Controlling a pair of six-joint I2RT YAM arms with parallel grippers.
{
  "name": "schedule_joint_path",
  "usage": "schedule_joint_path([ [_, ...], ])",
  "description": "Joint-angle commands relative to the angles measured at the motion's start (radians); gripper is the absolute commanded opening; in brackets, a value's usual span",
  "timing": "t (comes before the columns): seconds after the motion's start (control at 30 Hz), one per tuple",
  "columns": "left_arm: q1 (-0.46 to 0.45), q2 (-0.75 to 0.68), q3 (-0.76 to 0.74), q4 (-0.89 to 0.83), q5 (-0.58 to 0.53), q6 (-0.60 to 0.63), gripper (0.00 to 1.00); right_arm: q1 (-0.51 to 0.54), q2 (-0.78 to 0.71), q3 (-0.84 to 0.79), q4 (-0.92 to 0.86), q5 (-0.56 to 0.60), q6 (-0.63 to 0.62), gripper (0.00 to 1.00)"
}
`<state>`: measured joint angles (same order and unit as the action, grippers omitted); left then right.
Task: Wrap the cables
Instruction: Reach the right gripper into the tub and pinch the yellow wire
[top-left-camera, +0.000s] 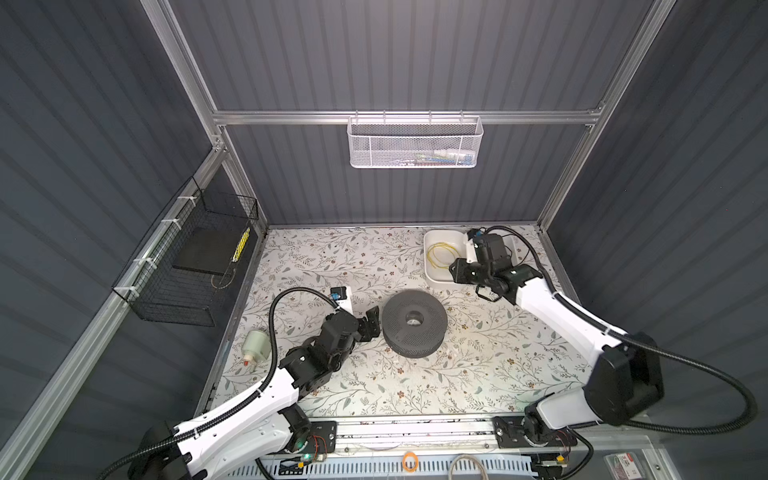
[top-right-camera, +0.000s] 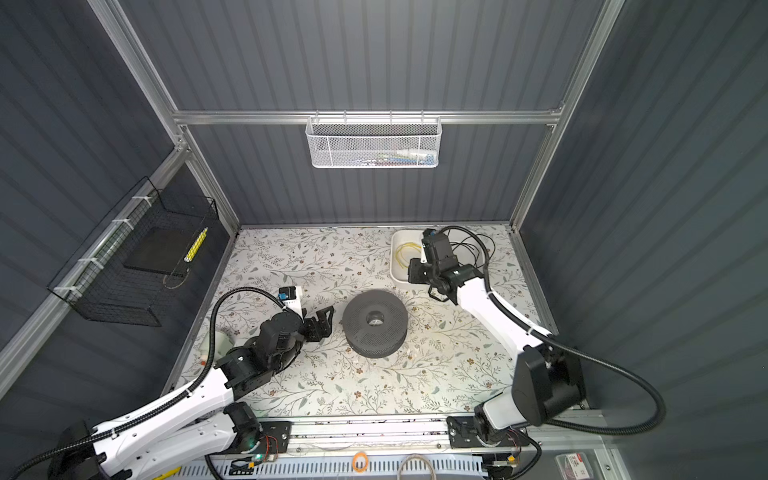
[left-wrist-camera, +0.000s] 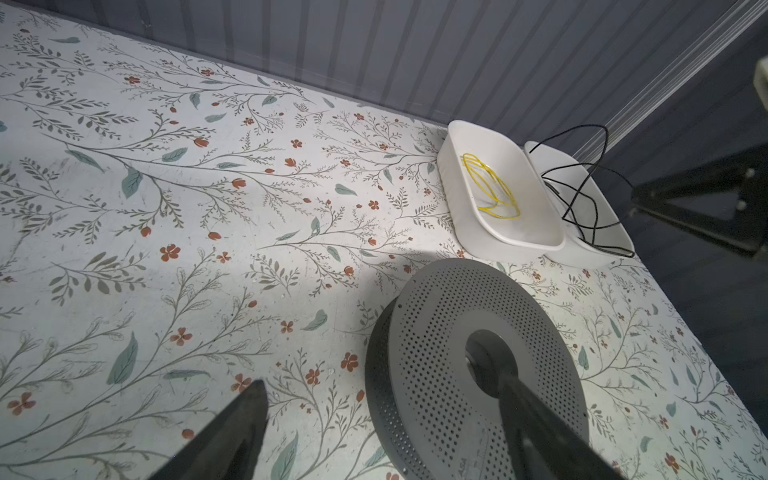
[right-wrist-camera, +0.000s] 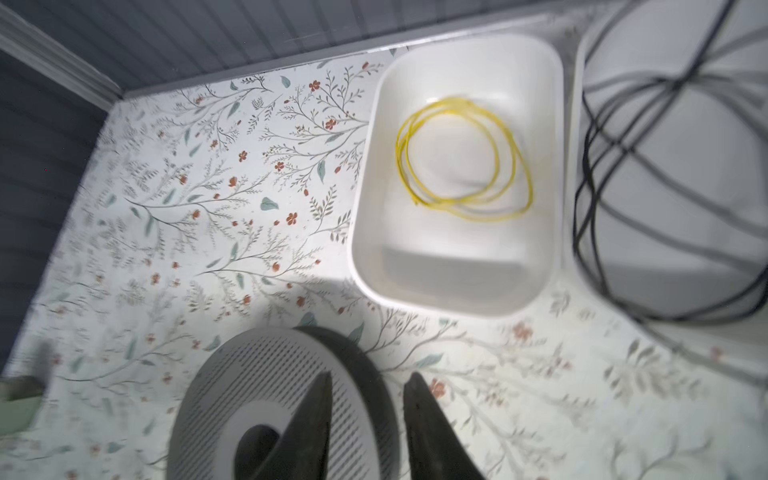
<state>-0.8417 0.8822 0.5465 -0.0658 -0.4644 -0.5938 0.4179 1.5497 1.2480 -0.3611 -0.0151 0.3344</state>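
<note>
The cables show as a thin yellow wire (right-wrist-camera: 463, 160) coiled loosely inside a white tray (right-wrist-camera: 365, 232) at the table's back right, seen in both top views (top-left-camera: 439, 255) (top-right-camera: 406, 252) and in the left wrist view (left-wrist-camera: 492, 191). A dark grey perforated spool (top-left-camera: 414, 322) lies flat mid-table. My right gripper (right-wrist-camera: 370, 376) hovers by the tray's near edge (top-left-camera: 467, 272), jaws a little apart with nothing between them. My left gripper (left-wrist-camera: 378, 382) is wide open just left of the spool (top-left-camera: 371, 322), holding nothing.
A second white tray (left-wrist-camera: 598, 249) beside the first holds a loose black cord (left-wrist-camera: 582, 199). A white mesh basket (top-left-camera: 415, 143) hangs on the back wall and a black wire cage (top-left-camera: 187, 266) on the left wall. A pale cylinder (top-left-camera: 255, 347) lies by the left arm.
</note>
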Motion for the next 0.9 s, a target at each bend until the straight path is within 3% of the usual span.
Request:
schedule_joint_path([
  [0.0,0.002,0.019,0.05,-0.062,-0.007,0.03,0.88,-0.001,0.163,0.112,-0.108,0.048,-0.201,0.29],
  [0.2,0.002,0.045,0.083,-0.125,0.017,0.055,0.89,-0.001,0.408,0.351,-0.157,0.128,-0.31,0.37],
  [0.37,0.002,0.044,0.093,-0.132,0.023,0.085,0.88,-0.002,0.546,0.449,-0.167,0.169,-0.349,0.36],
  [0.87,0.001,0.083,0.115,-0.08,0.051,0.138,0.86,-0.014,0.729,0.622,-0.165,0.229,-0.449,0.34],
])
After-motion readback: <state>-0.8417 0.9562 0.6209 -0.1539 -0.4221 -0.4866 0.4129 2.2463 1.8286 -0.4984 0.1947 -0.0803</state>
